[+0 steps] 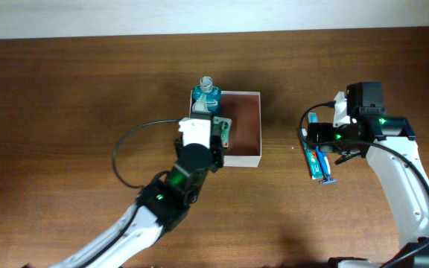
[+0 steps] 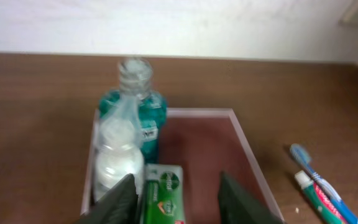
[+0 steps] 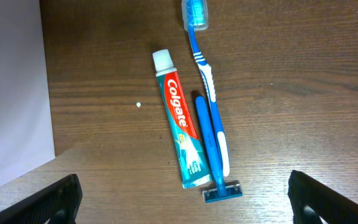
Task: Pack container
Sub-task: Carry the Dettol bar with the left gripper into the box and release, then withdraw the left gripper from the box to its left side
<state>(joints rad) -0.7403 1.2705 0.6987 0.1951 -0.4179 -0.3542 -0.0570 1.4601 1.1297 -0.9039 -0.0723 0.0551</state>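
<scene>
Toothpaste lies beside toothbrush (outside container), right fingers spread above.

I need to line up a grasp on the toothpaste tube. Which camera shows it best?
Right wrist view: the toothpaste tube lies whole and sharp, label readable. Overhead shows it small, without detail. Left wrist catches only its blurred cap end at the frame's lower right edge.

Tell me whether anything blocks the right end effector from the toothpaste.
Nothing visible does. The toothpaste lies flat on the table below the open right end effector; the razor and toothbrush lie alongside, not over it.
</scene>
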